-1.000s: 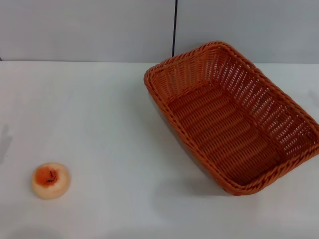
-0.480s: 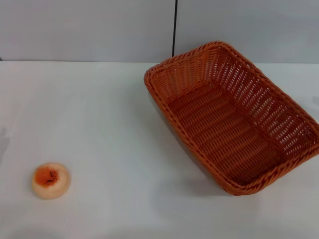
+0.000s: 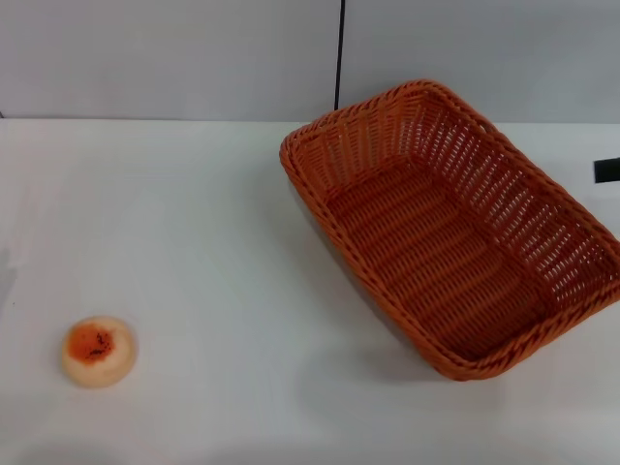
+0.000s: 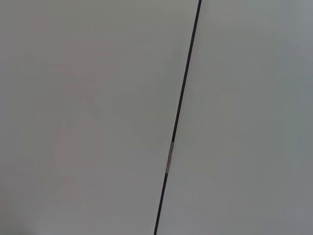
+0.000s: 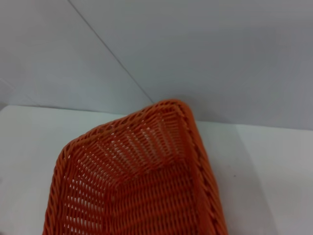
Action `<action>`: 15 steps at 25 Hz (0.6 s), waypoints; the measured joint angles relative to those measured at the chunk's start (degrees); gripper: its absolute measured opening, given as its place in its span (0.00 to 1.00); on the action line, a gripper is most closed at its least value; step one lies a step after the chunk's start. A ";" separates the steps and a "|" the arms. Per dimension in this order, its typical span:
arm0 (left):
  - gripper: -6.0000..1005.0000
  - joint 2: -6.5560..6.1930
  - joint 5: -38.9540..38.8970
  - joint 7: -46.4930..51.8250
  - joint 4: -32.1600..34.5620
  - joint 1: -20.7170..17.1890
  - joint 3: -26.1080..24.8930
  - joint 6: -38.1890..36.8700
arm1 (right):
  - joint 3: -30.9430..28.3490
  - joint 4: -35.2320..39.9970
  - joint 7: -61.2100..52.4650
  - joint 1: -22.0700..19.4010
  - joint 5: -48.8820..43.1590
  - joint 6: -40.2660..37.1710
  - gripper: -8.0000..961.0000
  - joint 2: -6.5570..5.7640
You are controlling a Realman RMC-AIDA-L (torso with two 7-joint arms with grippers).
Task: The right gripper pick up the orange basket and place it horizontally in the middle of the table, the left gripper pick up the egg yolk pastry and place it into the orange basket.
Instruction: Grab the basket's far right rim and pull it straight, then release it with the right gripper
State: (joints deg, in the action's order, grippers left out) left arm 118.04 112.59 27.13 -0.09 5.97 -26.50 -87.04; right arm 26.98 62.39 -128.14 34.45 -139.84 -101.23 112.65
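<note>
The orange basket (image 3: 441, 242) lies empty on the right half of the white table (image 3: 194, 223), turned at a slant with one corner toward the back wall. The right wrist view looks down into the basket (image 5: 146, 191) from close above one of its ends. A small black part of my right gripper (image 3: 607, 170) pokes in at the right edge of the head view, just beyond the basket's right rim. The egg yolk pastry (image 3: 98, 351) sits alone at the front left of the table. My left gripper is out of view; its wrist camera faces only the grey wall.
A grey wall (image 3: 174, 58) with a thin black vertical seam (image 3: 340, 53) runs behind the table. The same seam (image 4: 178, 122) crosses the left wrist view. White tabletop stretches between the pastry and the basket.
A black part of the right gripper has come into the head view at the right edge beside the basket. The basket and pastry have not moved.
</note>
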 joint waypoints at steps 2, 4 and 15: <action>0.80 -0.01 0.00 0.01 0.00 0.04 0.02 -0.06 | 1.59 -2.50 0.04 0.59 -0.06 2.18 0.75 -0.11; 0.80 -0.01 0.00 0.02 0.00 0.09 0.03 -0.08 | 3.37 -4.23 0.04 0.84 -0.08 4.22 0.75 -0.11; 0.80 -0.01 0.00 0.03 0.00 0.20 0.05 -0.13 | 8.68 -15.45 3.70 3.66 0.28 15.39 0.73 0.28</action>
State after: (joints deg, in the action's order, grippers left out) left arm 118.03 112.58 27.16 -0.09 6.17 -26.45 -87.17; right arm 35.66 46.94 -124.43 38.11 -139.56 -85.84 112.93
